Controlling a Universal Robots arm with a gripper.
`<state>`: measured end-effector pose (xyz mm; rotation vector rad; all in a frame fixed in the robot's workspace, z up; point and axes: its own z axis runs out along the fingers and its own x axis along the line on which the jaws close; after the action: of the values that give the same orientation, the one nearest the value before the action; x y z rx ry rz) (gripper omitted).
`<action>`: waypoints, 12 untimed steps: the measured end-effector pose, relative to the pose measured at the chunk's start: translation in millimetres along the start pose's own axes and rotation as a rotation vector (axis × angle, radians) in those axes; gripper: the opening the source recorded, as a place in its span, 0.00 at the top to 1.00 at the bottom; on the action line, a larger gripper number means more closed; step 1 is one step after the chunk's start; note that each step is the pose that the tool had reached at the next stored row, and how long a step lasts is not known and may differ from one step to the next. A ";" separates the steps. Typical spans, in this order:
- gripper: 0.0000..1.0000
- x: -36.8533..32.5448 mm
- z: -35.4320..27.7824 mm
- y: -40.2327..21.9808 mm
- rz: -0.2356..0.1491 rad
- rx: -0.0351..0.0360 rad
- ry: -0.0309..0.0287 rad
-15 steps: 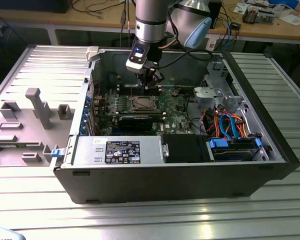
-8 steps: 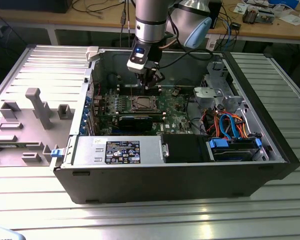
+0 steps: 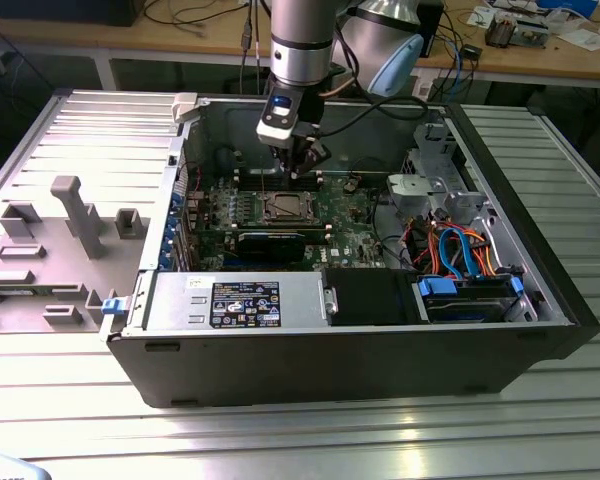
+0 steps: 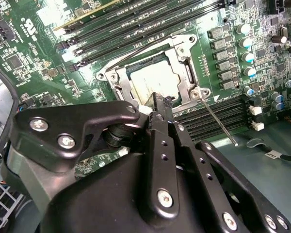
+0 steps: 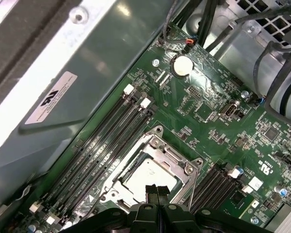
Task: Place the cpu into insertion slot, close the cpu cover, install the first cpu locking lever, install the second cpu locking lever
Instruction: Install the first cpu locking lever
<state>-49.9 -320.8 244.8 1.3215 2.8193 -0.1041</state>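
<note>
Exterior view first: the arm is reaching down into an open computer case [image 3: 540, 300] laid on its side, and the gripper [image 3: 302, 168] is hung just above the motherboard [image 3: 350, 215], right beside the insertion slot [image 3: 285, 207].

In both wrist views the cpu [image 4: 157, 80] [image 5: 148, 172] is seen already seated in the slot, with its pale metal top showing through the window of the cpu cover [image 4: 180, 58]. The cover is folded down around the chip; whether it's pressed fully flat can't be told.

The 2 fingertips [image 5: 153, 191] are squeezed together with basically no gap, and nothing is held between them. They are poised over the near edge of the socket, close to the chip, though contact can't be confirmed.

1 thin locking lever [image 4: 218, 122] is stuck out from a corner of the socket, angled across the memory slots [image 4: 213, 119] beside it. More memory slots [image 5: 102, 145] are lined up on the socket's other side.
</note>
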 end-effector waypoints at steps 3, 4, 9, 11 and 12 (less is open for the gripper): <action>0.89 0.0 0.0 0.0 -0.012 -0.0007 -0.0006; 0.89 0.0 0.0 0.0 -0.017 -0.0010 -0.0009; 0.89 0.0 0.0 0.0 -0.043 -0.0023 -0.0022; 0.89 0.0 0.0 0.0 -0.053 -0.0028 -0.0026; 0.89 0.0 0.0 0.0 -0.060 -0.0032 -0.0030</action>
<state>-49.9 -320.8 244.8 1.2353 2.8559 -0.1027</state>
